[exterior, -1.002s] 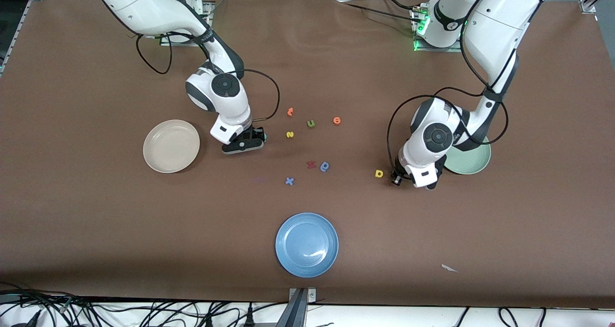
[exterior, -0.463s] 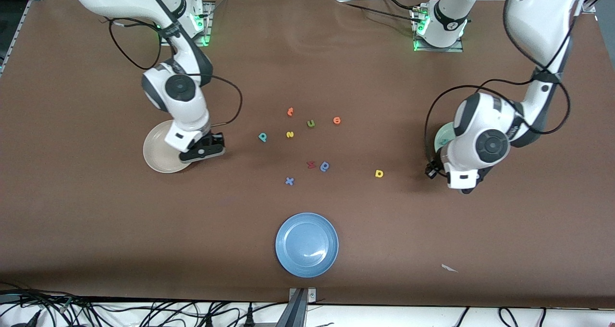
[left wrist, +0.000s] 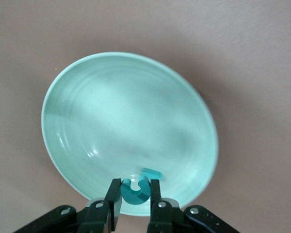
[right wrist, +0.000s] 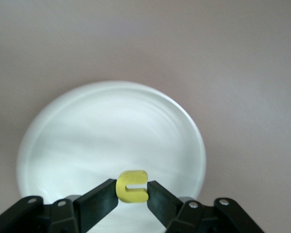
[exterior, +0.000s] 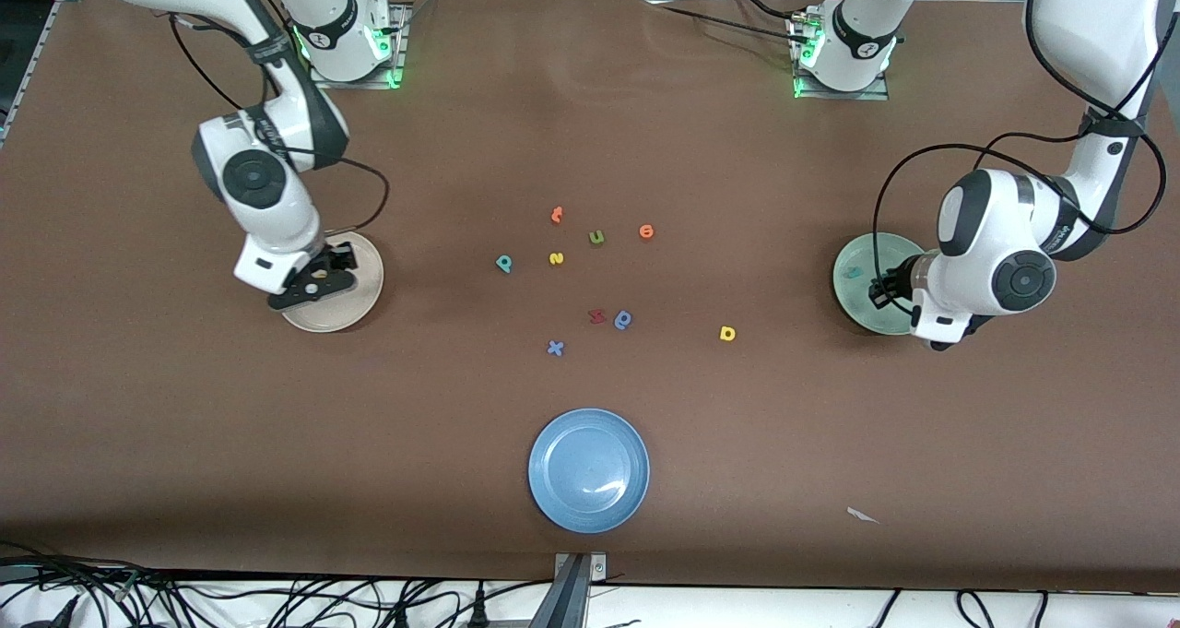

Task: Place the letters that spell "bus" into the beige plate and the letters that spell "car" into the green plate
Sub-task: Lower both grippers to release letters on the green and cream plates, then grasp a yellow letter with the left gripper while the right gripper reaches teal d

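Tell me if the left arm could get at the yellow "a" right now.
Probably not yet: the left gripper is shut on the teal "c" over the green plate. The yellow "a" lies unobstructed nearby.

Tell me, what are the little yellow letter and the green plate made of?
The yellow letter looks like soft foam: thick, matte, with no shine. The green plate looks like glazed ceramic, or maybe hard plastic: smooth, with faint rings and bright glints on it.
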Tool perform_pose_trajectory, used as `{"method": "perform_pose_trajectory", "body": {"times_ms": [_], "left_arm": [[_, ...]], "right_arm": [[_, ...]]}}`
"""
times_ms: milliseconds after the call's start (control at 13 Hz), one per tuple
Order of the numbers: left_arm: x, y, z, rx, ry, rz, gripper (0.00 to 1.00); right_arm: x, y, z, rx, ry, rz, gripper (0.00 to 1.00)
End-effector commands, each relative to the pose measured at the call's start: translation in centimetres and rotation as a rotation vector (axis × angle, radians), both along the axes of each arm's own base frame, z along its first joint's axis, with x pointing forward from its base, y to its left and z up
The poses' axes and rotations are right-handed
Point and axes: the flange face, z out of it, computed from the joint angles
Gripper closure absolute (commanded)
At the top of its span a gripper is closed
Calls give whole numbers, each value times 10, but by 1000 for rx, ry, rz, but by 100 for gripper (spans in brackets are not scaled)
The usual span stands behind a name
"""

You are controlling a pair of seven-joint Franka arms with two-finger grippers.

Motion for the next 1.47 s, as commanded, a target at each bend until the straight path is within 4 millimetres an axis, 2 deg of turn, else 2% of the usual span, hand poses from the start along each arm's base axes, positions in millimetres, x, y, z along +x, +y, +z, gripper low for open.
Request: {"method": "perform_pose_trajectory", "body": {"times_ms": [0, 77, 154, 231, 308, 463, 540, 617, 694, 848, 925, 1080, 1234, 1388], "left_arm": [[-28, 12, -14, -7, -16, -49, 80], [-34, 15, -22, -4, -21, -54, 75], [-38, 14, -28, -5, -29, -57, 65], [-39, 14, -29, -6, -29, -57, 39], [-37, 14, -26, -5, -35, -56, 4], [-25, 8, -12, -7, -63, -42, 0], [-10, -4, 3, -20, -101, -22, 0], [4, -21, 18, -47, -134, 44, 0], [18, -35, 32, -71, -167, 94, 0], [37, -83, 45, -77, -200, 199, 0], [49, -104, 49, -72, -213, 260, 0], [64, -141, 42, -58, -213, 356, 0], [70, -176, 26, -56, -201, 394, 0], [76, -205, 8, -66, -208, 424, 0]], "right_arm": [[-8, -44, -9, 38, 16, 38, 85], [-9, -47, -13, 45, 22, 26, 80], [-9, -47, -13, 59, 25, 7, 76], [-9, -47, -13, 72, 27, -12, 74], [-9, -46, -13, 77, 27, -17, 74], [-9, -42, -12, 84, 27, -19, 73], [-9, -40, -12, 94, 27, -31, 33], [-9, -40, -12, 99, 28, -40, 21], [-8, -39, -12, 101, 26, -43, 15], [-8, -33, -10, 109, 26, -42, 15], [-8, -18, -8, 140, 29, -55, 15], [-9, 8, -5, 202, 32, -125, 15], [-11, 52, -4, 218, 17, -187, 15], [-19, 108, 0, 234, -11, -241, 14]]}}
